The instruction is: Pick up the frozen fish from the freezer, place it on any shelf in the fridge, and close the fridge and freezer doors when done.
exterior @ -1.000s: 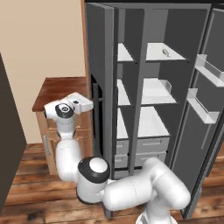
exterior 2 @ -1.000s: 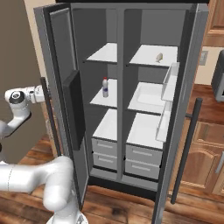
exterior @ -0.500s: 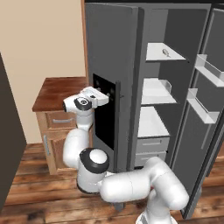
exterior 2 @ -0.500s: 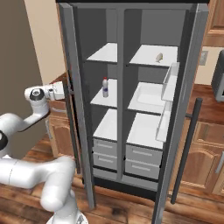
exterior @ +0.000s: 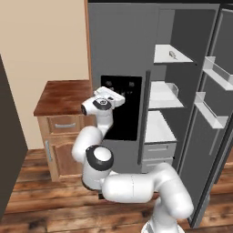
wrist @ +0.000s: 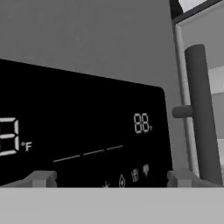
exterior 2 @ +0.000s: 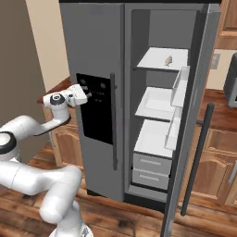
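1. I have the two-finger gripper [wrist: 112, 178] right up against the narrower grey freezer door [exterior: 119, 54], at its black dispenser panel [wrist: 78, 131]. The two fingertips [wrist: 41, 178] stand wide apart with nothing between them.
2. The freezer door sits nearly shut across its compartment, with its long dark vertical bar handle [exterior 2: 113, 121] along the inner edge.
3. The wider grey fridge door [exterior 2: 190, 120] stands swung open on the right side, its own dark bar handle [exterior 2: 196, 159] facing outward and its clear inner bins [exterior: 213, 73] in sight.
4. The tiny grey-tan frozen fish [exterior 2: 168, 60] lies on the top plain white shelf [exterior 2: 155, 59] of the dark-grey fridge compartment [exterior 2: 159, 28], well apart from my gripper.
5. Below it I see a white panel with a clear raised rim [exterior 2: 155, 102], then white drawers [exterior 2: 150, 163].
6. A wooden cabinet with a brown top [exterior: 61, 93] stands just beside the unit on the freezer side.
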